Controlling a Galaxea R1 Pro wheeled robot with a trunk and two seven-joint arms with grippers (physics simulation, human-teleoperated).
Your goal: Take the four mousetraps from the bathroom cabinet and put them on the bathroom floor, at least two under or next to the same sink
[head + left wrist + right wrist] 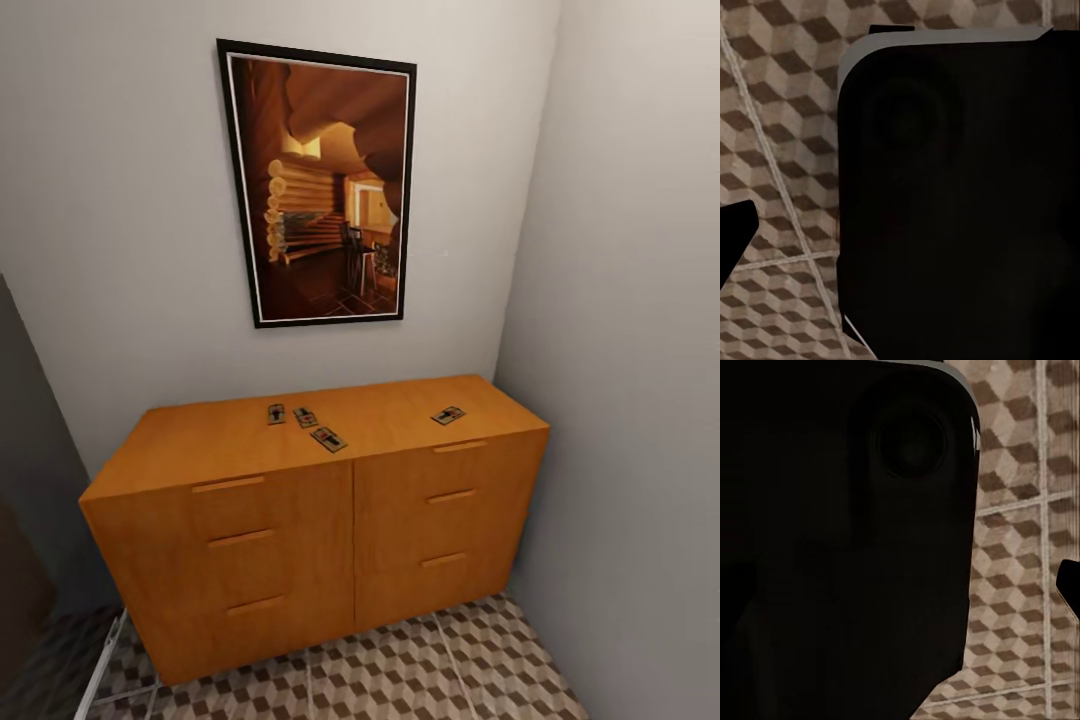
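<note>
Head cam: facing the cabinet [320, 520], orange-brown, two columns of three drawers with bar handles, pushed into the room corner against the grey walls. All drawers look shut.

All four mousetraps are lying flat on the cabinet's top surface, none on the floor. Three sit in a loose cluster near the middle of the top: first mousetrap [277, 413] furthest toward the back wall, second mousetrap [305, 417] just beside it, possibly touching at a corner, can't resolve. Third mousetrap [328, 438] is closer to the cabinet's front edge, near the second but apart. Fourth mousetrap [449, 415] is alone, well apart from the cluster, toward the cabinet's right end, above the right drawer column.

Framed picture [322, 185] hangs on the wall above the cabinet, dark frame, log-cabin interior.

Bathroom floor [420, 670], cube-pattern tiles with pale grout, shows in front of the cabinet base.

Left wrist cam: mostly a dark rounded body with a pale edge, cube tiles [780, 150] beyond it. A black shape at the frame edge may be part of my left tool; can't tell whether it's apart or together.

Right wrist cam: same story, dark body, tiles [1020, 547] behind, small black bit at the edge. Can't tell my right tool's state either.
</note>
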